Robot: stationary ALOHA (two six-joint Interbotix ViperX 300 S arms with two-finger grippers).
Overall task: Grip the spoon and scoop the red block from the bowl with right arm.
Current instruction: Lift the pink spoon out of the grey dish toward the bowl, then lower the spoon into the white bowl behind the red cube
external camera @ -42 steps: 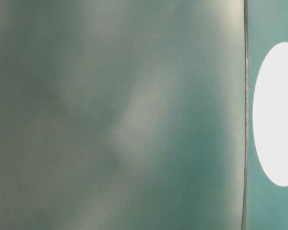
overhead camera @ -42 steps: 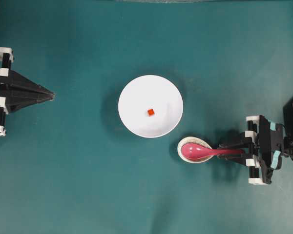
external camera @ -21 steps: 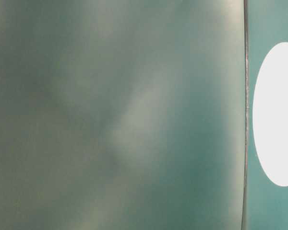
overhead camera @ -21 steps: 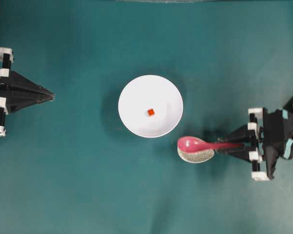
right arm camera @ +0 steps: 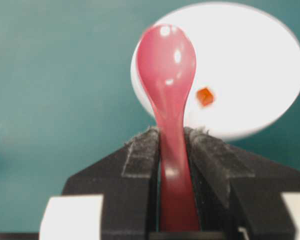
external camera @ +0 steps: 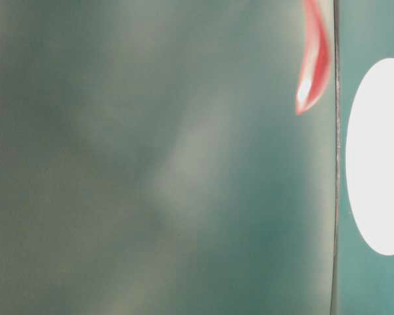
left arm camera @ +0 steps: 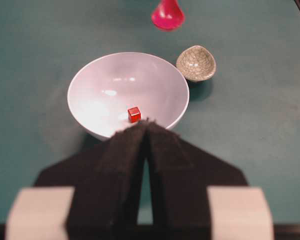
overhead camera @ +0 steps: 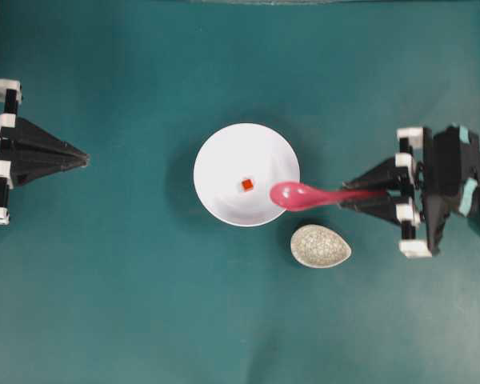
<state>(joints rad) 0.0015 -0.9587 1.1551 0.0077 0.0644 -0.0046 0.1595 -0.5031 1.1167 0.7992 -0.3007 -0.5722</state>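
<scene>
**A:** Spoon [overhead camera: 304, 194] status? Is it gripped?

**B:** Yes, the right gripper [overhead camera: 368, 197] is clamped on its handle, and its scoop hangs over the white bowl's [overhead camera: 224, 152] right rim, clear of the speckled spoon rest [overhead camera: 321, 246].

**A:** And the red block [overhead camera: 246, 185]?

**B:** It's sitting near the bowl's middle, just left of the scoop (not touching it). I'd say the scooping step is starting; next the scoop must dip and slide under the cube.

**A:** Left gripper [left arm camera: 147, 125]?

**B:** Jaws together, parked at the table's left edge.

No readable text, labels or numbers — nothing legible — on anything in view.
</scene>
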